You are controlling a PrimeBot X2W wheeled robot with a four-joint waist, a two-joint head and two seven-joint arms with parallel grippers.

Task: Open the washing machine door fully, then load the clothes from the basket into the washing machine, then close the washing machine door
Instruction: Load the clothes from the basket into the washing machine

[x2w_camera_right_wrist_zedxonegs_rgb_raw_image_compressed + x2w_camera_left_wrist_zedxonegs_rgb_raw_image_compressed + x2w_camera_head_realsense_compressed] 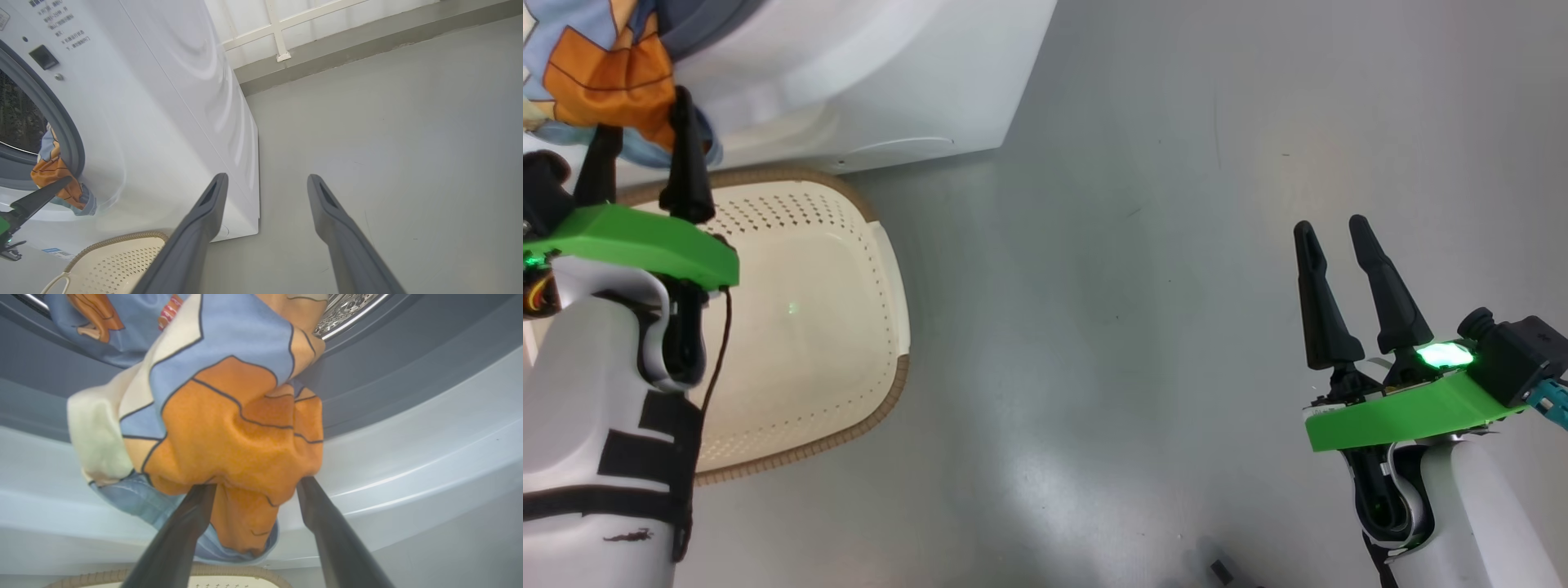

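Left gripper is up at the mouth of the washing machine, jaws spread wide, one finger on each side of the hanging fold of the clothes. The blue, cream and orange cloth spills from the steel drum over the grey rubber ring. Right below sits the basket, nothing in the part on show. Right gripper, jaws wide, holds nothing over the grey floor, well apart.
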